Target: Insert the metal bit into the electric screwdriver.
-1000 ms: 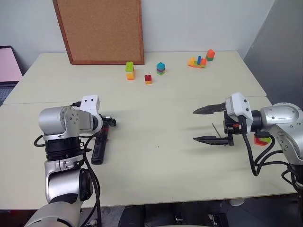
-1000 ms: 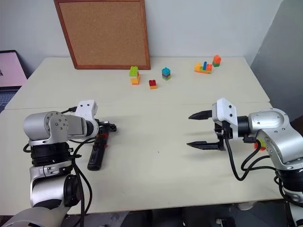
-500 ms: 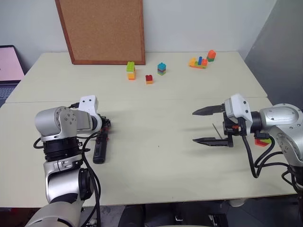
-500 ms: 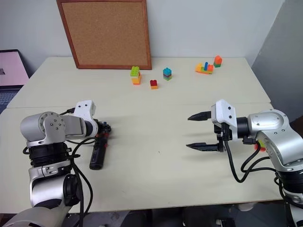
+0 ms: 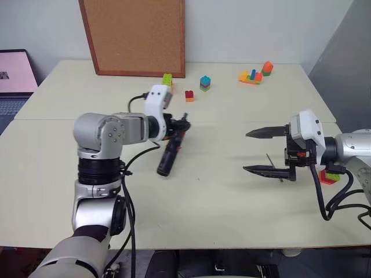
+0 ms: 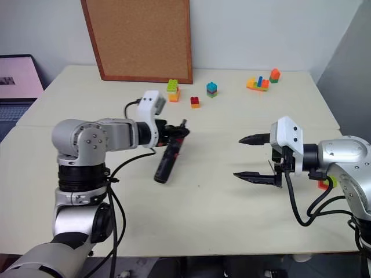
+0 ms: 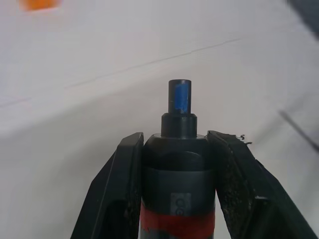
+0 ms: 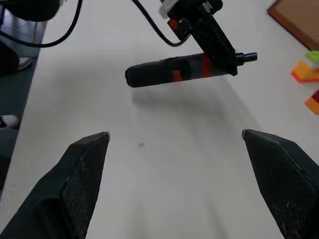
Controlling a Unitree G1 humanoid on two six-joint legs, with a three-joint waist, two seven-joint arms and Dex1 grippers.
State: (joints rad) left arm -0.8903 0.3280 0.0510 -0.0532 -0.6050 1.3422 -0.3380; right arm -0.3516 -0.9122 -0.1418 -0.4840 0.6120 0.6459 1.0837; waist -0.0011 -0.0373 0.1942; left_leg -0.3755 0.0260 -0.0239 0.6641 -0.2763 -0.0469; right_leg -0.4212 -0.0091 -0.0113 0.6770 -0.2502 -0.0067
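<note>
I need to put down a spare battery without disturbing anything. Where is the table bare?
Bare: the near edge of the table, between both arms, and the left side toward the laptop. Crowded: the toy bricks by the corkboard, and around the right pincer, where the metal bit lies.

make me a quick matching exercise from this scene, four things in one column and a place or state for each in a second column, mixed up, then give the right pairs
Things:
1. electric screwdriver
2. metal bit
3. right gripper
4. cork board

Places or states:
A. leaning on the wall at the far edge of the table
B. lying on the table by the lower black finger
C. clamped near its tip in the left gripper, off the table
D. open, holding nothing

Pairs: 1-C, 2-B, 3-D, 4-A
</note>
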